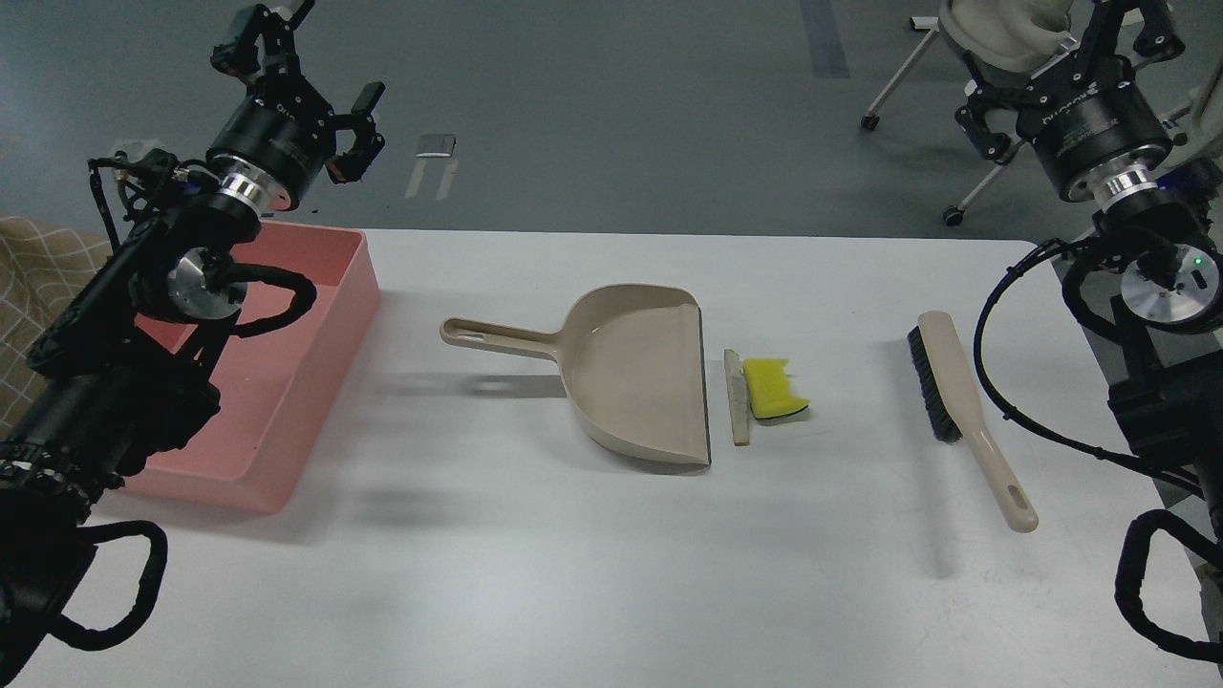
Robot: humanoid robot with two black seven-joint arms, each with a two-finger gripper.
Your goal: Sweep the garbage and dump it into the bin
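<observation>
Left gripper (315,72): hanging above the floor beyond the table's far edge, fingers spread apart and holding nothing; one finger is running out past the top of the view.
Pink bin (315,325): sitting at the table's left end, its left half hiding behind the black left arm.
Dustpan (640,373): lying mid-table, handle pointing left toward the bin, open lip facing right.
Off-white strip (737,397): lying just beside the dustpan's lip, parallel to it.
Yellow sponge piece (769,387): resting against the strip's right side; only a sliver of its dark underside is showing.
Brush (965,411): lying well right of the scraps, bristles facing left, handle pointing toward the near edge.
Right gripper (1070,57): hanging high beyond the table's far right corner, fingers standing apart and empty, tips getting cropped by the top edge.
</observation>
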